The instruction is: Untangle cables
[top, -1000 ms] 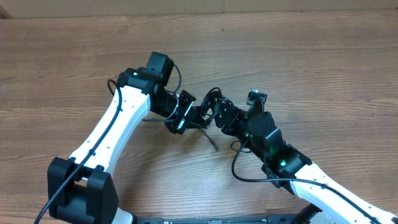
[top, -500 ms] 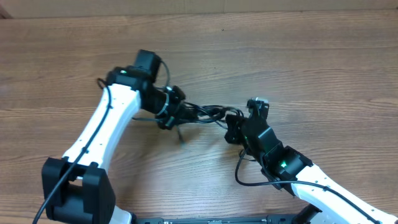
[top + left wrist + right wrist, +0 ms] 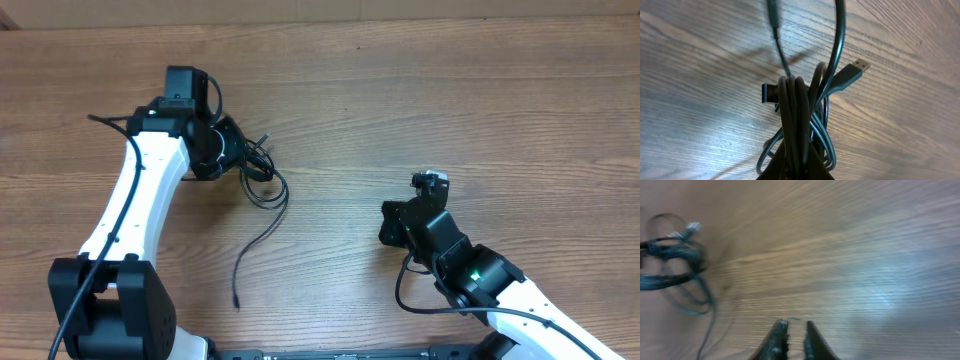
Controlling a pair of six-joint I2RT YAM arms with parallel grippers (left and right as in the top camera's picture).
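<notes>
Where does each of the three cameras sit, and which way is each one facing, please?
Overhead: above the table, facing straight down; both arms show, left gripper holding the cables, right gripper apart.
Left wrist: on the left arm, facing down at the clamped bundle; only its gripper's dark tips show.
Right wrist: on the right arm, facing low across the wood; its narrowly parted fingers show, empty.
Shared: all three see the cables.
</notes>
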